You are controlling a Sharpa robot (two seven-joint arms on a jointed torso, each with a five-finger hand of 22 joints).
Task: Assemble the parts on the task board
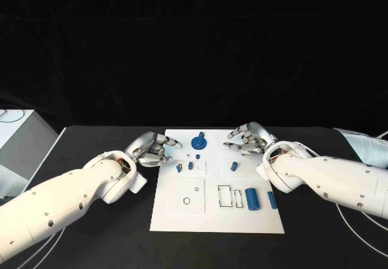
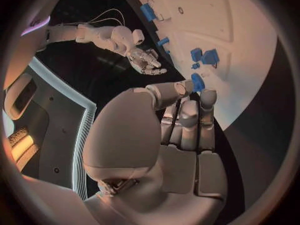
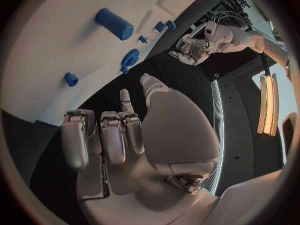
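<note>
On white task board [image 1: 243, 221], eight blue parts [image 1: 252, 199], two hands [image 1: 152, 150] [image 1: 249, 140] empty, fingers curled

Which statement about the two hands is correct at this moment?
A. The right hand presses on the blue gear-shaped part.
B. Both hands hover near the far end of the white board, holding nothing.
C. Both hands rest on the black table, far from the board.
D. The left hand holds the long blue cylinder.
B: the left hand and right hand flank the far end of the task board, fingers empty; the blue cylinder lies untouched on the board.
</note>
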